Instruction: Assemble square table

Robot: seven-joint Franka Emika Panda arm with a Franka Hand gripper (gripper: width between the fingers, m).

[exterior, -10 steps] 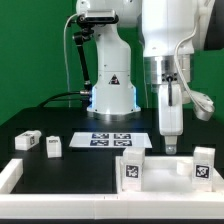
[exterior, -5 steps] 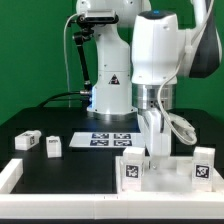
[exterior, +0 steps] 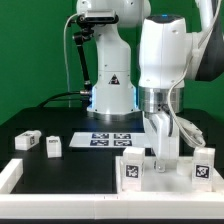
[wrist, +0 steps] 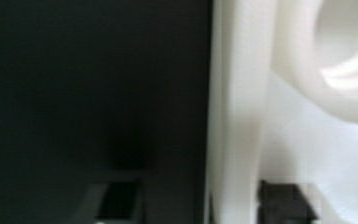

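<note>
Gripper (exterior: 166, 158): right of centre in the exterior view, lowered onto the rear rim of the square slab (exterior: 174, 173).
Fingers (wrist: 123, 200): the wrist view shows one dark tip on each side of the slab's white rim (wrist: 243, 120). Whether they press on it cannot be told.
Square slab: lower right of the exterior view, near the front edge of the black table (exterior: 80, 160).
Tagged blocks: one at each end of the slab (exterior: 131, 170) (exterior: 203, 168).
Loose legs: two at centre-left (exterior: 28, 140) (exterior: 53, 146), just beside each other and well apart from the slab.
Marker board (exterior: 112, 138): flat on the table at frame centre, behind the slab.
</note>
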